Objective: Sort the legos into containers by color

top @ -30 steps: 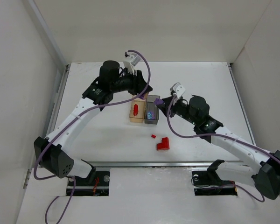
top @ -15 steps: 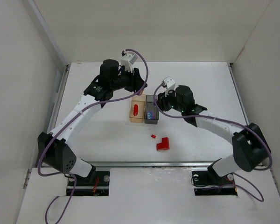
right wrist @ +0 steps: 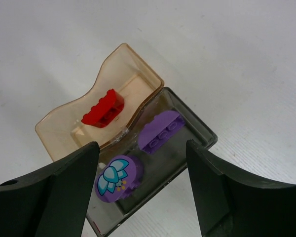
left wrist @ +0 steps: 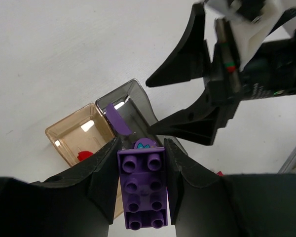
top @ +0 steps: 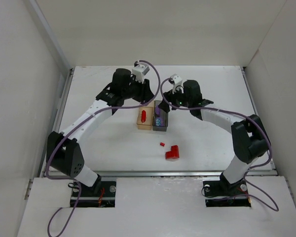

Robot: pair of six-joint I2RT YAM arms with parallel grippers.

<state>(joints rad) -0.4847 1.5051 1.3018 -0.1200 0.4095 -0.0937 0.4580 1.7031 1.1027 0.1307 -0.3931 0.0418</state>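
Note:
My left gripper (left wrist: 141,147) is shut on a purple eight-stud lego (left wrist: 143,187), hovering just behind the two containers (top: 149,98). My right gripper (right wrist: 142,143) stands open and empty right above the dark grey bin (right wrist: 203,134). In that bin lie a purple half-round lego (right wrist: 160,131) and a round purple lego with a flower print (right wrist: 116,178). The orange-tan bin (right wrist: 59,131) touches the grey one and holds a red lego (right wrist: 103,108). On the table in front of the bins lie an L-shaped red lego (top: 172,153) and a tiny red one (top: 162,144).
Both arms meet above the bins, and the right gripper's black fingers (left wrist: 187,123) sit close in front of my left gripper. White walls enclose the table (top: 212,98) on the left, back and right.
My right gripper swung left over the grey bin and opened; the purple lego it carried now lies in that bin. My left gripper shifted slightly left, still holding its purple lego.

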